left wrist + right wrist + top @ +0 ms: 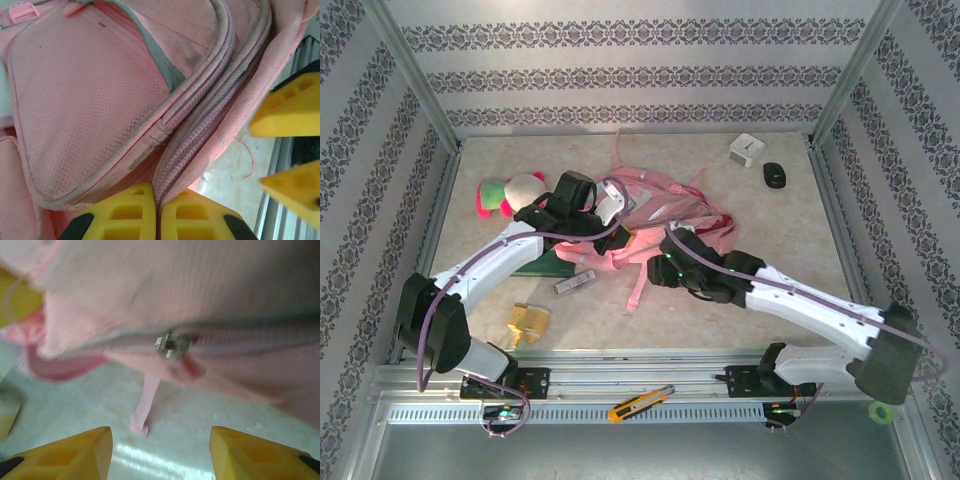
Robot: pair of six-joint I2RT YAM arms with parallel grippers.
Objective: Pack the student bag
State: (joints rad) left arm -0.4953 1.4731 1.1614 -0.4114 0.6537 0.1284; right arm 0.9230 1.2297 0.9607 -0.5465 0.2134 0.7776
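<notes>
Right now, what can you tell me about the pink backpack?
The backpack is soft pink cloth with a mesh front pocket, greyish zip lines, a metal zip pull and loose straps. It lies crumpled in the middle of the table. The left gripper pinches its edge; the right gripper hangs open near the zip pull, not touching.

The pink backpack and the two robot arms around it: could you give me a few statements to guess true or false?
1. The left gripper is clamped on the backpack fabric. True.
2. The right gripper is holding the zip pull. False: its fingers stand apart with nothing between them, and the zip pull lies ahead of them.
3. The plush toy is inside the backpack. False: it lies on the table beside it.
4. A yellow knife lies on the metal rail between the arm bases. True.
</notes>
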